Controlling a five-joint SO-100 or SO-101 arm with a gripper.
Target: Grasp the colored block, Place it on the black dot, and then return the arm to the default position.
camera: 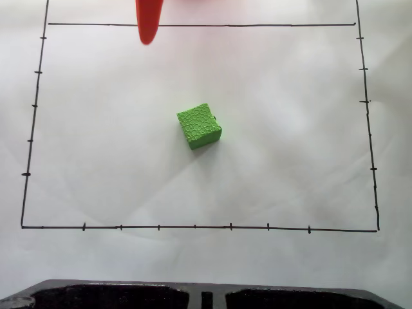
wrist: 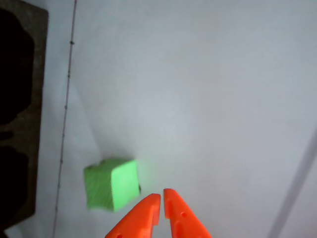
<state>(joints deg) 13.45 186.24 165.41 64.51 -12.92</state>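
The colored block (camera: 199,126), a bright green cube with a crackled surface, rests on white paper near the middle of the drawn rectangle in the fixed view. In the wrist view the same block (wrist: 110,184) lies at lower left, just left of and beyond my fingertips. The orange gripper (wrist: 162,196) is shut, its two pointed tips nearly touching with nothing between them, and it is clear of the cube. In the fixed view the gripper (camera: 148,32) hangs at the top edge, far behind the cube. The black dot is hidden; a tiny dark speck shows at the cube's base in the wrist view.
A thin black border with tick marks (camera: 193,226) frames the work area on the white paper. A black moulded tray (camera: 129,296) lies along the near edge in the fixed view; the tray (wrist: 20,99) runs down the left side of the wrist view.
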